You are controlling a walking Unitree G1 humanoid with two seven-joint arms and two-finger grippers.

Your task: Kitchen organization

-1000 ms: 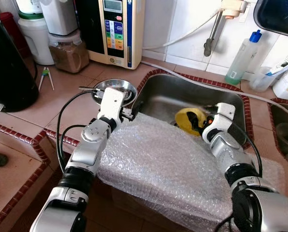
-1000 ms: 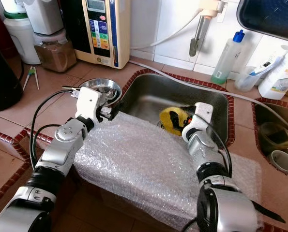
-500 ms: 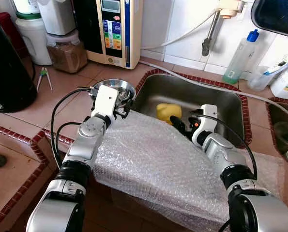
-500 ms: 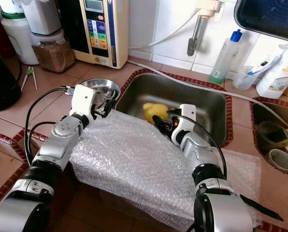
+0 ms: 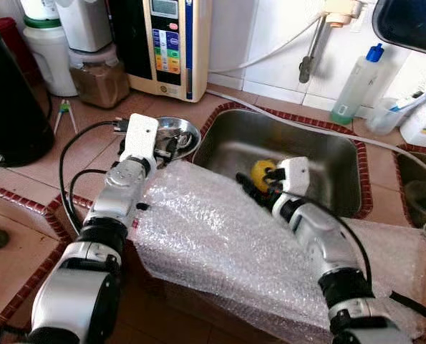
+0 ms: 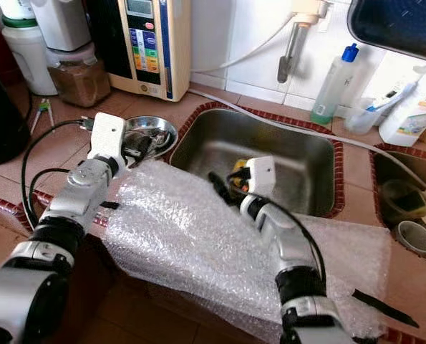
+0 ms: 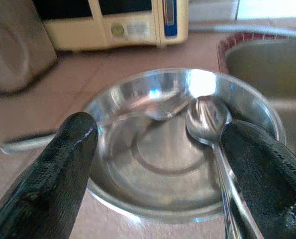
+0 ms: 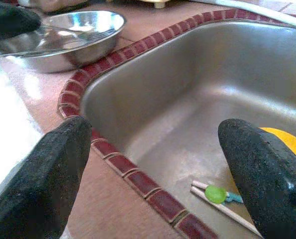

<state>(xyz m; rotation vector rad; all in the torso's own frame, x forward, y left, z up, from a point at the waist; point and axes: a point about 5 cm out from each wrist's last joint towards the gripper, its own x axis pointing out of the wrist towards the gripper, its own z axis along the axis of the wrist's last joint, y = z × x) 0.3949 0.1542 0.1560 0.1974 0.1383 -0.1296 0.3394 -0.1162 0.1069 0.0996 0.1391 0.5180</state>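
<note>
Where head views blur, spoon [image 7: 207, 119] lies in bowl [image 7: 152, 199].

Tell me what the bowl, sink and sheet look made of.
Bowl: polished metal, probably stainless steel, with mirror-like highlights. Sink: brushed steel by its dull grey sheen. Sheet: clear plastic bubble wrap, with rows of small air pockets.
</note>
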